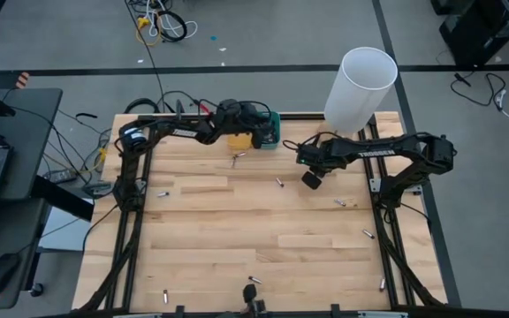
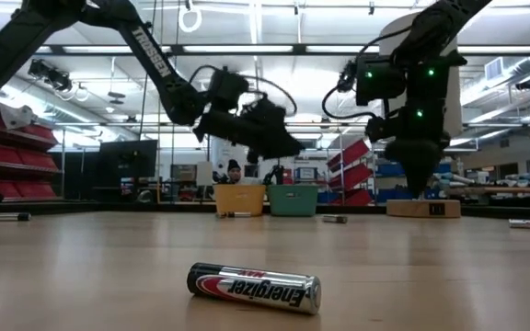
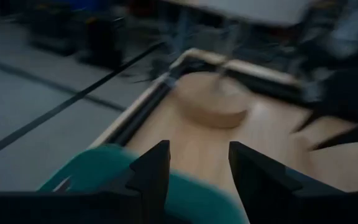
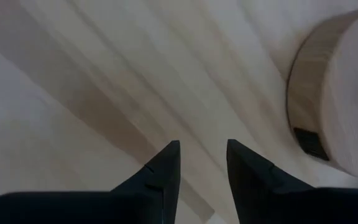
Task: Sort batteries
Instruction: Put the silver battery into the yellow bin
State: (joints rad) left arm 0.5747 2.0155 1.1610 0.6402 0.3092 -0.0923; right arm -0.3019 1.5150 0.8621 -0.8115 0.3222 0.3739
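Note:
Small dark and silvery batteries lie scattered flat on the wooden table: two near the yellow tray [image 1: 237,157], others mid-table [image 1: 279,183], to the right [image 1: 340,202] and left [image 1: 162,192]. One lies close to the low camera [image 2: 254,287]. My left gripper [image 1: 268,132] hovers open above the teal tray [image 3: 98,168] at the table's far edge, with nothing between its fingers [image 3: 199,168]. The yellow tray [image 1: 237,141] stands beside the teal one. My right gripper [image 1: 312,179] points down over bare table, open and empty [image 4: 202,168], raised above the surface [image 2: 419,184].
A tall white cylinder [image 1: 360,88] stands on a round wooden base [image 4: 340,106] at the table's far right, close to my right gripper. More batteries lie near the right edge [image 1: 368,234] and the near edge [image 1: 165,294]. A dark metal frame [image 1: 131,221] rims the table.

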